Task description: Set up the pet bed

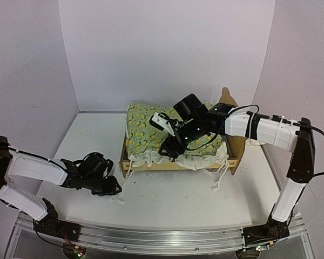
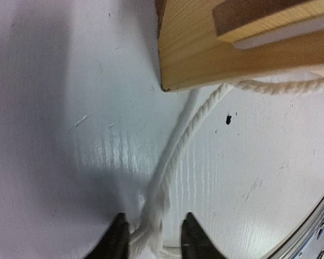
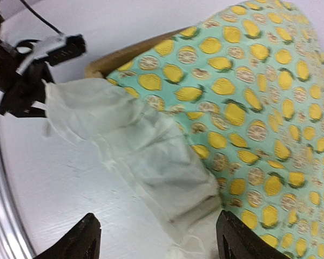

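The pet bed [image 1: 179, 164], a light plywood frame, stands mid-table with its headboard [image 1: 227, 97] at the right. A lemon-print blanket [image 1: 144, 128] with a white ruffle covers it; the mattress pad is hidden. My left gripper [image 1: 113, 189] rests low on the table by the bed's front left corner [image 2: 205, 54]. A white cord [image 2: 174, 155] runs between its slightly parted fingers [image 2: 154, 235], apart from the right one. My right gripper [image 1: 170, 151] hovers over the blanket's front ruffle [image 3: 143, 148], its fingers [image 3: 159, 237] wide open and holding nothing.
More white cords [image 1: 218, 178] trail from the blanket onto the table at the bed's front right. The left arm [image 3: 27, 65] shows at the upper left of the right wrist view. White walls close the back and sides; a metal rail [image 1: 162, 240] runs along the near edge.
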Motion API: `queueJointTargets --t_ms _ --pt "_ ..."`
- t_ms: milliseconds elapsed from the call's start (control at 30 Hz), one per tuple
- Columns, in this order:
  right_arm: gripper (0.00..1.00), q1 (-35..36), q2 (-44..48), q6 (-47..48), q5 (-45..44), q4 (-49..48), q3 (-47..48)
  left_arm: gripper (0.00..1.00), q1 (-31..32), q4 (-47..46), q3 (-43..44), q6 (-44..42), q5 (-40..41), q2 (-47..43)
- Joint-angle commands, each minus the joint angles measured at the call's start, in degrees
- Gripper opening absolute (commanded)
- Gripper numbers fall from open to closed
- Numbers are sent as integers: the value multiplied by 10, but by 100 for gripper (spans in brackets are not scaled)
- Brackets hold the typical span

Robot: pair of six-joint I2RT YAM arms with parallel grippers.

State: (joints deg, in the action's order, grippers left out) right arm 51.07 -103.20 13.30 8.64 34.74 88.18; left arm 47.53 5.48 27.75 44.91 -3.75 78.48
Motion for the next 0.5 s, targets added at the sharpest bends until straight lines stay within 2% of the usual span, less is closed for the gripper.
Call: queueJointTargets --t_ms 0,100,200,267,367,467 --pt "76 -6 25 66 -124 -12 -38 54 -6 95 4 32 13 -86" --pt "77 -7 58 48 -109 -69 -96 71 -12 132 18 50 -2 -156" --pt "76 -7 66 3 -130 -102 -127 77 -19 105 57 25 -60 -214" --pt "76 -7 76 -36 -160 -119 -147 81 -19 64 91 31 -70 -228" --pt "76 0 95 -56 -163 -148 -188 86 -21 -11 128 73 -58 -197" --pt "75 10 97 -58 -181 -155 -207 86 -24 -34 190 114 -91 -102"
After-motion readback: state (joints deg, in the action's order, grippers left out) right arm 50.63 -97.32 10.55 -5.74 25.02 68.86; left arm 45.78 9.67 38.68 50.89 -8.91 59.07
